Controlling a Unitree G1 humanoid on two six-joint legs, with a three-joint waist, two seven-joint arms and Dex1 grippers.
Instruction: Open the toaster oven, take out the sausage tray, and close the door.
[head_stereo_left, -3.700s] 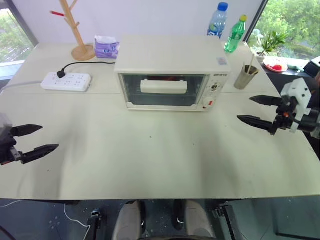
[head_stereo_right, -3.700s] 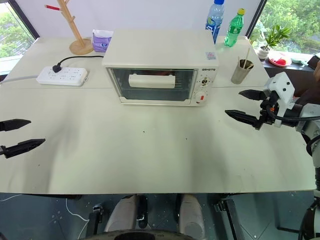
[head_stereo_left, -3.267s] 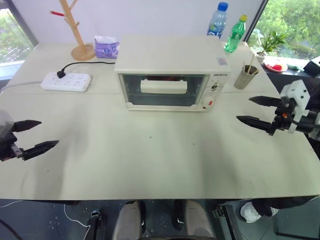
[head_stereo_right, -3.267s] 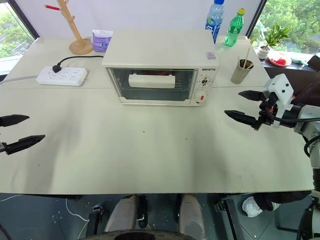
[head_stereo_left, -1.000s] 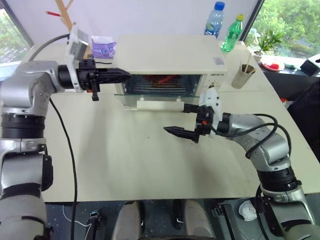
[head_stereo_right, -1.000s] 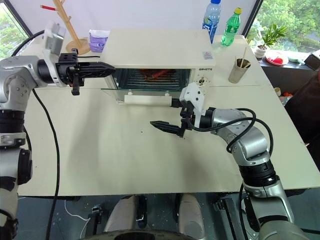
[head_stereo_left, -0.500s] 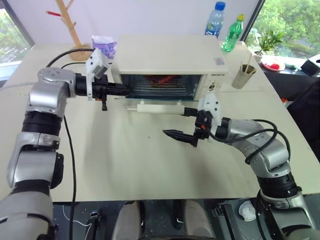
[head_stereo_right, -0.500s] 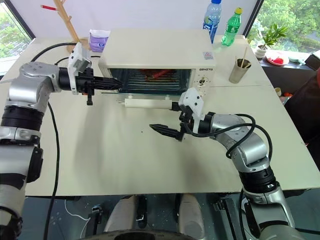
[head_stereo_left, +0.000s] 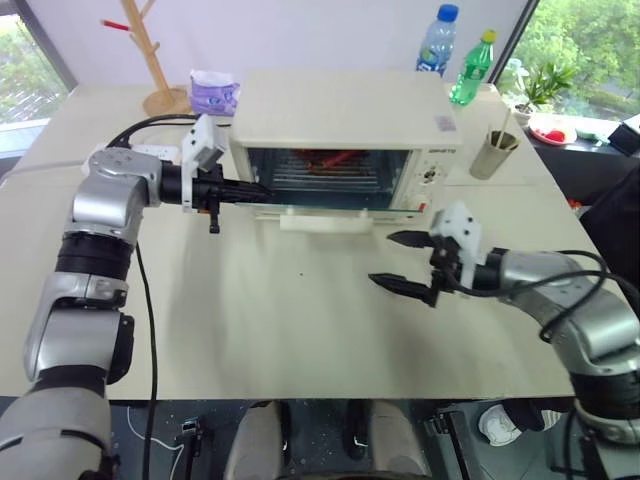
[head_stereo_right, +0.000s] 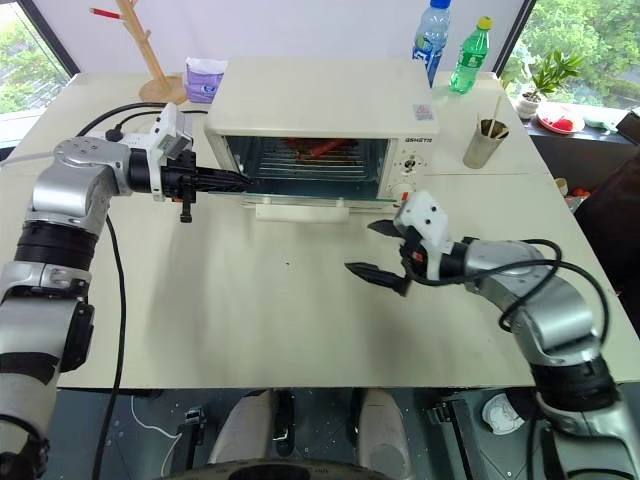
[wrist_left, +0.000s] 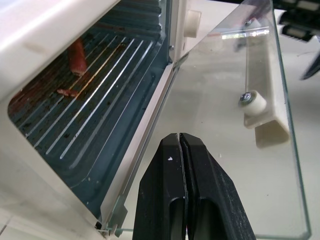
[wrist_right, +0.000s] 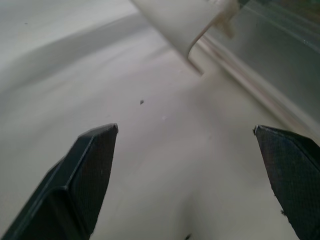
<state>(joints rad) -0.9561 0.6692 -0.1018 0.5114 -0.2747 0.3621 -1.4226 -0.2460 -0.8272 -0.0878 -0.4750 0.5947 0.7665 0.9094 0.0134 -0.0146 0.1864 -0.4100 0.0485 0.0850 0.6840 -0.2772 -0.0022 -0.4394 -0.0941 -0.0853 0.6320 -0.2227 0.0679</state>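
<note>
Toaster oven (head_stereo_left: 345, 125) sits mid-table at the back, one unit, and you've got its door (wrist_left: 235, 125) swung down about halfway, glass pane facing up, cream bar handle (head_stereo_left: 316, 221) at the front edge. Inside you can see the sausage tray (wrist_left: 95, 95) on its rack with red sausages on it; two pieces are visible from the left wrist view, and the total can't be counted. Your left gripper (head_stereo_left: 252, 188) is clenched tight, fingers pressed together with nothing between them, tip at the left corner of the open mouth just above the door's hinge side. Your right gripper (head_stereo_left: 402, 262) is spread wide and empty, hovering over bare table in front and to the right of the handle, clear of the door. Two knobs and one red button on the control panel (head_stereo_left: 430, 177). Behind the oven: two bottles, one blue-capped (head_stereo_left: 436, 40), one green (head_stereo_left: 470, 67). One metal cup (head_stereo_left: 490, 153) to the right, one power strip (head_stereo_left: 150, 151), one wooden stand (head_stereo_left: 155, 60), and one purple tissue pack (head_stereo_left: 213, 92) to the left.
</note>
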